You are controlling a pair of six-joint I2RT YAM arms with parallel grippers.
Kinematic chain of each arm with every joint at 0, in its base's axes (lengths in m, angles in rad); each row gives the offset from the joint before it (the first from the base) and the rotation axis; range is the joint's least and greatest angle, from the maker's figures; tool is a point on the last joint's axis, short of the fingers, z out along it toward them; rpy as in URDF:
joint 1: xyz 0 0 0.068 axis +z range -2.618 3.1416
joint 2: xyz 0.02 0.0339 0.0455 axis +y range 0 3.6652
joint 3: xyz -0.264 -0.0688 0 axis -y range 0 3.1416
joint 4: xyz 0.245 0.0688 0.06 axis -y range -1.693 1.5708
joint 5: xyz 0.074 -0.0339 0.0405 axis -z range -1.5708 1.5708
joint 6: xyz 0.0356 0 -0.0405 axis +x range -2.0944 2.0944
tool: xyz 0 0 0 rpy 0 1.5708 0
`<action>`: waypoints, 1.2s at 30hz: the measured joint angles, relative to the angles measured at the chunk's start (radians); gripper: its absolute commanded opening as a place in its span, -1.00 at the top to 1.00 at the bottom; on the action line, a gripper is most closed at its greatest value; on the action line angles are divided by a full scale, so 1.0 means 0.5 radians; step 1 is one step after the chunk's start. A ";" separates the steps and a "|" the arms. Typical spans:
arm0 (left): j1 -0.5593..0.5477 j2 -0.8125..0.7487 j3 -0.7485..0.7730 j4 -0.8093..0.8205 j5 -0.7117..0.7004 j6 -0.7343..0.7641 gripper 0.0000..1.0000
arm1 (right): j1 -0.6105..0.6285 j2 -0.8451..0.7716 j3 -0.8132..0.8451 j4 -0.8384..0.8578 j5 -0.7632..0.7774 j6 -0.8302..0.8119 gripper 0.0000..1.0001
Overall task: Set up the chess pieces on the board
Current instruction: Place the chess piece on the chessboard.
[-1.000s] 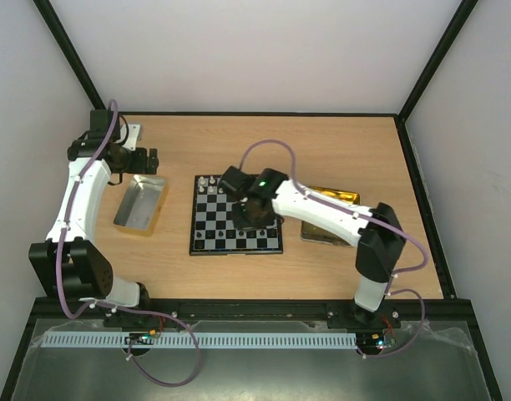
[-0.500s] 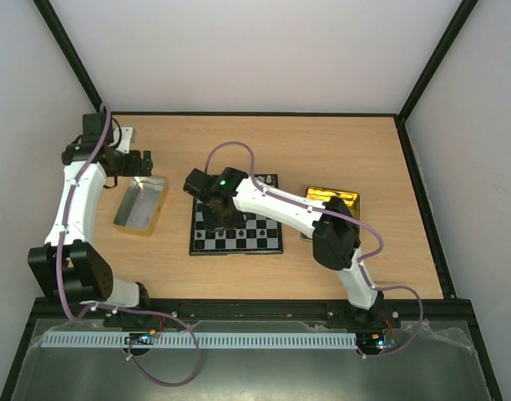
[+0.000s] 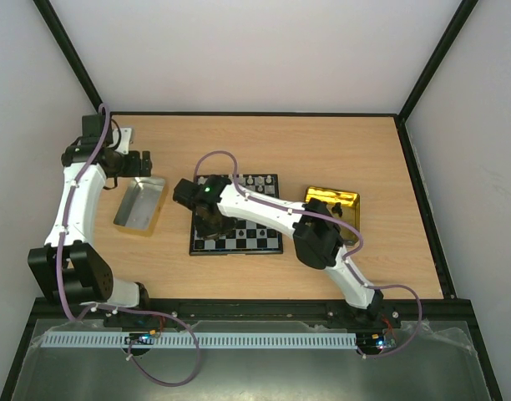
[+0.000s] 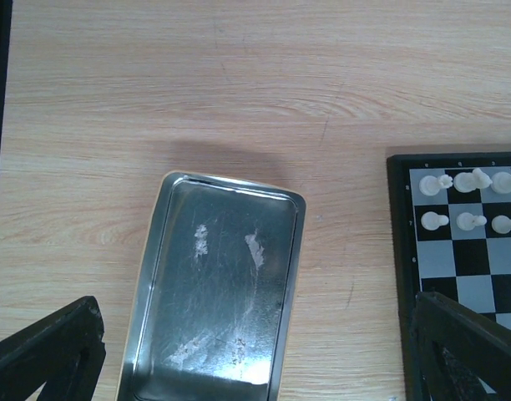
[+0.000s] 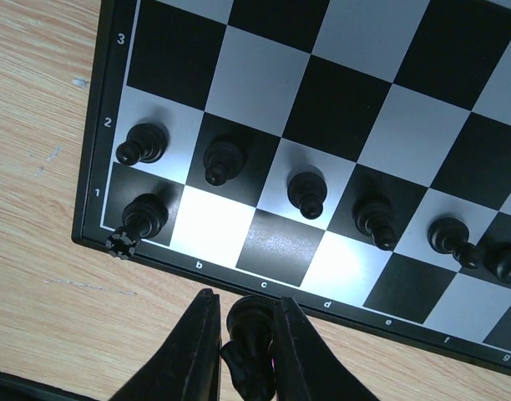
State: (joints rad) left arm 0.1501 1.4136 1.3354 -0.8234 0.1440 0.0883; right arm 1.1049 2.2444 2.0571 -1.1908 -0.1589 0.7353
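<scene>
The board (image 3: 239,250) lies mid-table. White chess pieces (image 3: 252,180) line its far edge, and more white pieces (image 4: 464,180) show in the left wrist view. Black chess pieces (image 5: 307,192) stand along rows 1 and 2, with a rook (image 5: 144,214) in the corner. My right gripper (image 5: 245,311) is shut on a black piece (image 5: 250,334) just off the board's near rim, by the letter c. The squares b, c and d in row 1 are bare. From above, the right gripper (image 3: 209,220) sits over the board's left part. My left gripper (image 4: 255,359) hangs open over the silver tray (image 4: 214,284).
The silver tray (image 3: 141,205) lies left of the board and holds nothing. A gold tray (image 3: 332,203) sits right of the board, partly under the right arm. Black frame posts border the table.
The right arm has swung left across the board, from its middle to its left near part, carrying the black piece. The left arm has barely shifted.
</scene>
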 measured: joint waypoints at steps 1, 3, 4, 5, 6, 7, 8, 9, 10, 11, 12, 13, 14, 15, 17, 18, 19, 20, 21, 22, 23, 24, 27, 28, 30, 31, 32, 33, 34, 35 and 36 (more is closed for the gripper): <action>0.008 -0.001 -0.003 0.005 -0.002 -0.005 -0.99 | 0.002 0.007 0.002 -0.003 0.000 -0.005 0.70; 0.028 -0.001 -0.003 0.007 -0.006 -0.013 -0.99 | 0.006 0.020 0.007 -0.005 0.001 -0.008 0.70; 0.037 -0.001 -0.003 0.007 -0.008 -0.015 -0.99 | 0.008 0.026 0.011 -0.005 0.002 -0.011 0.69; 0.040 -0.001 -0.003 0.007 -0.010 -0.018 -0.99 | 0.012 0.031 0.014 -0.004 0.002 -0.013 0.70; 0.047 -0.001 -0.003 0.008 -0.011 -0.021 -0.99 | 0.017 0.036 0.018 -0.003 0.002 -0.014 0.70; 0.051 -0.001 -0.003 0.008 -0.012 -0.021 -0.99 | 0.021 0.039 0.019 -0.002 0.002 -0.018 0.69; 0.056 -0.001 -0.003 0.008 -0.012 -0.024 -0.99 | 0.027 0.042 0.019 -0.002 0.002 -0.020 0.69; 0.057 -0.001 -0.003 0.008 -0.012 -0.026 -0.99 | 0.033 0.045 0.019 -0.002 0.002 -0.021 0.69; 0.060 -0.001 -0.003 0.008 -0.012 -0.027 -0.99 | 0.038 0.048 0.019 -0.002 0.002 -0.022 0.69; 0.060 -0.001 -0.003 0.008 -0.012 -0.028 -0.99 | 0.043 0.050 0.019 -0.002 0.001 -0.024 0.69; 0.060 -0.001 -0.003 0.008 -0.012 -0.028 -0.99 | 0.046 0.053 0.019 0.000 0.001 -0.026 0.69; 0.060 -0.001 -0.003 0.008 -0.012 -0.028 -0.99 | 0.047 0.057 0.019 0.004 0.000 -0.027 0.70; 0.060 -0.001 -0.004 0.008 -0.012 -0.028 -0.99 | 0.052 0.061 0.019 0.009 0.000 -0.027 0.70; 0.060 -0.001 -0.004 0.008 -0.012 -0.028 -0.99 | 0.054 0.067 0.019 0.014 0.000 -0.027 0.70; 0.060 -0.001 -0.004 0.008 -0.012 -0.029 -0.99 | 0.054 0.079 0.020 0.026 -0.002 -0.027 0.70; 0.060 -0.001 -0.004 0.008 -0.012 -0.029 -0.99 | 0.054 0.084 0.020 0.031 -0.004 -0.027 0.69; 0.060 -0.001 -0.004 0.008 -0.012 -0.029 -0.99 | 0.054 0.088 0.020 0.034 -0.006 -0.027 0.69; 0.060 -0.001 -0.004 0.008 -0.012 -0.029 -0.99 | 0.054 0.094 0.021 0.037 -0.008 -0.027 0.69; 0.060 -0.001 -0.005 0.008 -0.012 -0.029 -0.99 | 0.054 0.098 0.021 0.041 -0.010 -0.027 0.69; 0.060 -0.001 -0.005 0.008 -0.012 -0.029 -0.99 | 0.054 0.106 0.027 0.042 -0.011 -0.027 0.69; 0.060 -0.001 -0.005 0.008 -0.012 -0.030 -0.99 | 0.054 0.116 0.034 0.045 -0.014 -0.027 0.69; 0.060 -0.001 -0.008 0.009 -0.012 -0.030 -0.99 | 0.054 0.129 0.047 0.045 -0.016 -0.028 0.69; 0.060 -0.001 -0.015 0.011 -0.011 -0.029 -0.99 | 0.055 0.171 0.093 0.050 -0.017 -0.031 0.69; 0.060 -0.001 -0.016 0.012 -0.012 -0.030 -0.99 | 0.054 0.183 0.108 0.052 -0.018 -0.034 0.69; 0.060 -0.002 -0.016 0.014 -0.011 -0.030 -0.99 | 0.054 0.201 0.125 0.056 -0.021 -0.034 0.69; 0.060 -0.002 -0.016 0.015 -0.011 -0.030 -0.99 | 0.055 0.206 0.126 0.060 -0.022 -0.035 0.69; 0.060 -0.002 -0.016 0.015 -0.011 -0.030 -0.99 | 0.055 0.208 0.126 0.060 -0.022 -0.035 0.69; 0.060 -0.002 -0.016 0.015 -0.011 -0.029 -0.99 | 0.054 0.210 0.126 0.060 -0.022 -0.036 0.69; 0.060 -0.002 -0.016 0.017 -0.011 -0.029 -0.99 | 0.055 0.211 0.126 0.060 -0.022 -0.037 0.69; 0.060 -0.002 -0.016 0.017 -0.011 -0.029 -0.99 | 0.055 0.211 0.126 0.060 -0.022 -0.038 0.69; 0.060 -0.002 -0.016 0.018 -0.011 -0.029 -0.99 | 0.055 0.211 0.127 0.060 -0.021 -0.041 0.69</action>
State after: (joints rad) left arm 0.1802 1.4128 1.3273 -0.8146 0.1383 0.0738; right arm 1.1324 2.3501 2.1204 -1.1610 -0.1696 0.7147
